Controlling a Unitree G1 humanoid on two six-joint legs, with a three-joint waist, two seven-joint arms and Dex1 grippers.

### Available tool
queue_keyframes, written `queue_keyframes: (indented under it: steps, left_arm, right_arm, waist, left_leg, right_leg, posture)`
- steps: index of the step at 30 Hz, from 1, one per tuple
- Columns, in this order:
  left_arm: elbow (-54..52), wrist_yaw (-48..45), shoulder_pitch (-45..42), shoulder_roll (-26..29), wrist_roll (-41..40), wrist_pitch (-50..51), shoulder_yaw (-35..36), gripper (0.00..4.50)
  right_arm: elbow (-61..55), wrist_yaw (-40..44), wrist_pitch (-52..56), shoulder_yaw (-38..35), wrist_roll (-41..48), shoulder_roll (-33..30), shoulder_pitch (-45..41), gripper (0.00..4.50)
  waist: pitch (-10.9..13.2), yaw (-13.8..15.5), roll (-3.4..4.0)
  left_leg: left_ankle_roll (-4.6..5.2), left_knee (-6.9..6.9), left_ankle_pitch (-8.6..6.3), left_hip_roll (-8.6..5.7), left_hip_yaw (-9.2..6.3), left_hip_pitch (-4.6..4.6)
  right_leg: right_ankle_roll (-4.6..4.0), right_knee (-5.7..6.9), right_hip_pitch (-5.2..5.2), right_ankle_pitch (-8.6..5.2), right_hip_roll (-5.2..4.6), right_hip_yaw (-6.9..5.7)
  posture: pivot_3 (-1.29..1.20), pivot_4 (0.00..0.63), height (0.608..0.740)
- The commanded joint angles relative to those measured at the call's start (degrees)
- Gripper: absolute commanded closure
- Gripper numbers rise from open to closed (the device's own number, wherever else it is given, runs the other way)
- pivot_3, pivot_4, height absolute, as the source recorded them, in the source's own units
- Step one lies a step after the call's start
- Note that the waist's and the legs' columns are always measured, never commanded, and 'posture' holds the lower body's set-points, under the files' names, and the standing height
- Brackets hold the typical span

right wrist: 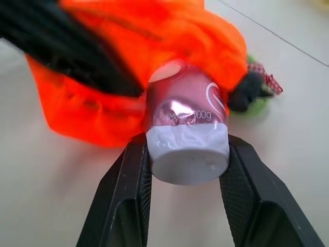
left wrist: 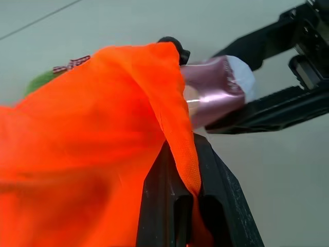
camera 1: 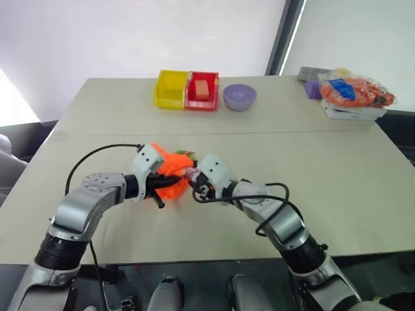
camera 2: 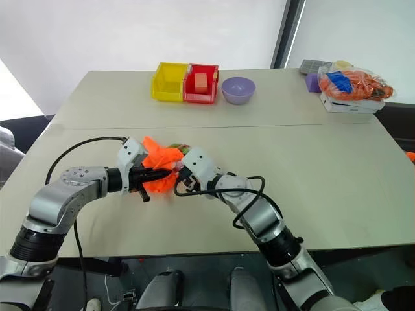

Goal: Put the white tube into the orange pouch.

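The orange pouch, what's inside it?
The white tube's front end is poking into the pouch's mouth. Its capped end sticks out between the right gripper's fingers. The fabric hides anything deeper inside.

We see a neon-orange pouch (right wrist: 92, 103) and a white tube (right wrist: 186, 134) with a glossy pink label. Both hands' fingers (right wrist: 123, 200) are black; the surface (camera 1: 311, 162) is beige.

Bare table (camera 1: 311, 162) all round — bins (camera 1: 186, 89) and bowl (camera 1: 239, 96) far back.
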Motion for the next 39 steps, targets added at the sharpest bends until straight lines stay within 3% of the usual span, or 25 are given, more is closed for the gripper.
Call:
queue_keyframes:
  steps: [1,6,9,12,13,20,24,27,32,37,39]
  left_arm:
    - [-4.68,-1.28,0.11,-0.32,-2.84,-0.01,0.92,4.5]
    - [-5.84,-1.3,1.46,0.49,-2.85,-0.11,1.52,4.5]
    - [-4.48,-0.5,1.77,0.69,-1.56,-1.26,1.68,4.5]
    - [-3.65,-0.5,1.98,0.8,-1.45,-1.67,2.0,4.5]
    - [-3.4,-0.55,2.05,0.87,-1.36,-1.84,2.04,4.5]
    - [-1.22,-1.55,3.97,2.27,-1.19,-3.4,3.47,4.5]
    - [-0.97,-5.3,6.45,5.86,-1.26,-5.15,3.58,4.5]
    - [-1.02,-7.72,8.0,8.13,-2.02,-5.44,4.13,4.5]
    - [-1.0,-12.65,10.34,12.53,-1.37,-7.41,3.35,4.5]
    - [0.73,-9.5,8.45,8.67,-2.06,-8.12,4.66,4.5]
    - [0.28,-9.05,8.21,7.21,-3.95,-6.98,5.83,3.97]
  right_arm:
    - [2.2,0.34,-2.25,1.09,-0.82,3.66,-3.86,2.79]
    - [5.07,-0.6,-1.68,-0.54,-1.39,5.83,-4.27,2.79]
    - [2.9,1.37,-0.72,-2.02,0.45,5.36,-2.81,1.78]
    - [-0.92,2.57,0.48,-3.06,1.06,3.74,-1.2,0.26]
    - [-2.13,2.9,0.86,-3.44,1.28,3.21,-0.72,0.07]
    - [-19.27,10.7,3.51,-7.52,8.39,-6.85,6.9,0.07]
    - [-23.06,14.33,3.79,-13.12,14.0,-10.73,9.28,0.07]
    - [-19.81,12.03,4.84,-16.75,15.42,-9.43,7.89,0.07]
    - [-4.19,3.97,5.72,-18.82,12.66,-3.07,1.23,0.07]
    - [13.24,-1.44,-1.34,-16.57,7.32,3.98,-6.02,0.07]
    - [18.59,-2.67,-4.13,-16.45,6.11,6.24,-7.85,0.0]
  waist:
    - [0.0,0.07,0.0]
    - [0.0,0.29,0.0]
    - [0.0,0.33,0.0]
    - [0.0,0.24,0.0]
    - [0.0,0.19,0.01]
    - [0.0,0.3,0.0]
    - [0.0,-0.02,0.0]
    - [0.01,-0.17,0.01]
    - [0.0,-1.09,0.01]
    - [0.01,-1.08,0.03]
    - [0.01,-1.04,0.03]
  left_leg:
    - [0.0,0.0,0.0,0.01,-0.02,0.0]
    - [0.0,-0.03,0.0,0.03,-0.04,-0.01]
    - [0.0,-0.01,0.0,0.03,-0.04,-0.02]
    - [0.0,-0.01,0.0,0.02,-0.04,-0.01]
    - [0.0,-0.02,0.0,0.03,-0.04,-0.01]
    - [0.0,-0.06,0.0,0.06,-0.04,-0.01]
    - [0.0,-0.05,0.0,0.06,-0.03,0.0]
    - [-0.01,-0.05,-0.01,0.08,-0.03,0.02]
    - [-0.02,-0.07,-0.01,0.09,0.02,-0.01]
    - [0.0,-0.21,0.0,0.06,0.14,-0.1]
    - [0.01,-0.3,0.0,0.07,0.13,-0.12]
  right_leg:
    - [0.0,0.03,-0.02,0.0,0.02,0.0]
    - [0.0,0.06,-0.04,-0.01,0.04,0.0]
    - [0.0,0.05,-0.02,-0.01,0.04,0.0]
    - [0.0,0.05,-0.02,-0.01,0.04,0.0]
    - [0.0,0.06,-0.03,-0.01,0.04,0.0]
    - [0.02,0.03,-0.04,-0.03,0.06,0.0]
    - [0.09,0.0,-0.06,-0.08,0.05,0.01]
    - [0.1,-0.02,-0.09,-0.09,0.04,0.0]
    - [-0.19,-0.18,-0.33,0.08,-0.03,0.0]
    - [-0.19,-0.2,-0.21,0.1,-0.1,0.01]
    - [-0.13,-0.17,-0.24,0.08,-0.06,0.0]
  posture:
    - [0.0,0.15,0.74]
    - [0.0,0.15,0.74]
    - [0.0,0.15,0.74]
    - [0.0,0.15,0.74]
    - [0.0,0.15,0.74]
    - [0.0,0.15,0.74]
    - [0.0,0.15,0.74]
    - [0.0,0.15,0.74]
    - [0.0,0.15,0.74]
    - [0.0,0.15,0.74]
    - [0.0,0.15,0.74]
